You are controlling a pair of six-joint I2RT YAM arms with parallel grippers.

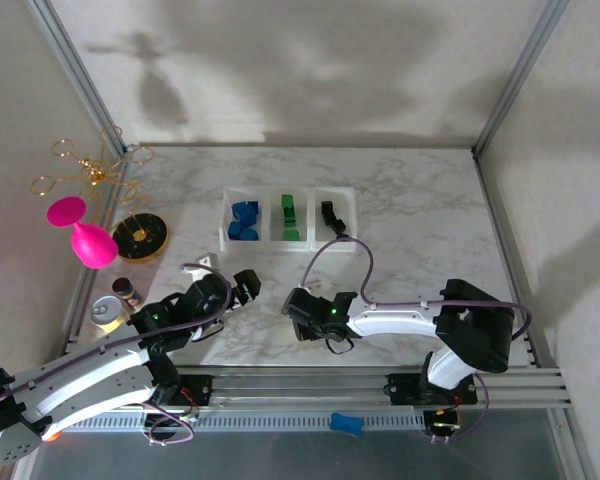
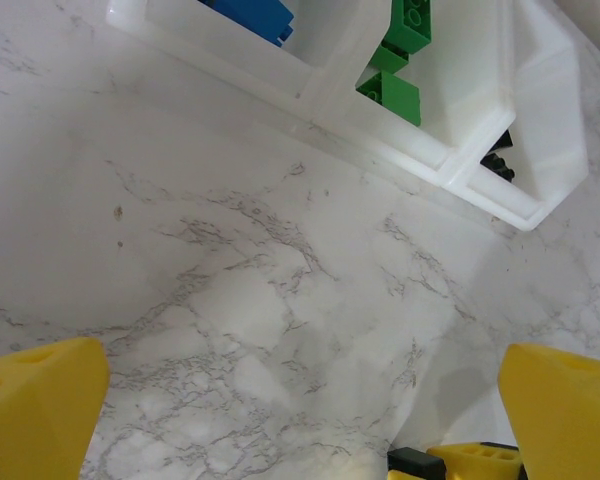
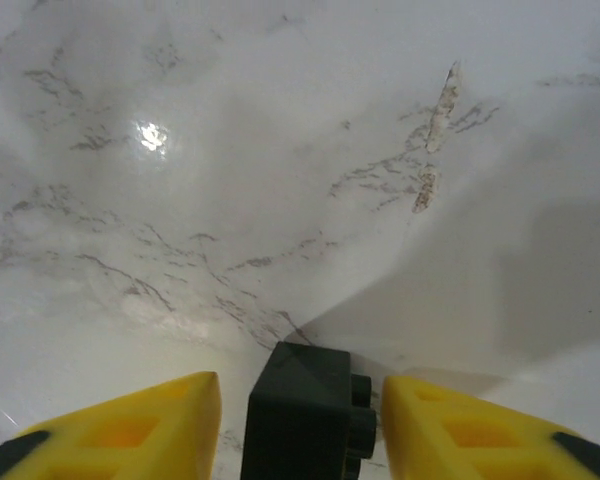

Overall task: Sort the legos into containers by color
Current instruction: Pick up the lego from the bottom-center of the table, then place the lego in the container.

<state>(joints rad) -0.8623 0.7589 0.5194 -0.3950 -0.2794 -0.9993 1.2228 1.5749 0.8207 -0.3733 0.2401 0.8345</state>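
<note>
While your right end effector (image 3: 300, 415) sits low over the tabletop (image 1: 420, 230) close to the arm bases, a small black lego (image 3: 305, 420) stands right between its two yellow fingers (image 3: 140, 430). The fingers are close together, one on each side of the brick. A thin gap shows on one side, so they are not squeezing it yet. Your left end effector (image 2: 300, 400) is just to the left of it, and its fingers are spread wide with bare marble between them. Look a little farther out and you find the containers (image 1: 270, 240), three clear boxes joined in a row near the middle of the tabletop, ahead of both arms. The left box holds the blue legos (image 1: 244, 222), the middle box holds the green legos (image 1: 289, 215), and the right box holds the black legos (image 1: 329, 214). From the left wrist you see the near wall of the row slanting across the top, with bricks inside. Off at the left side of the tabletop, the round black and gold base of a stand sits apart from the boxes.
</note>
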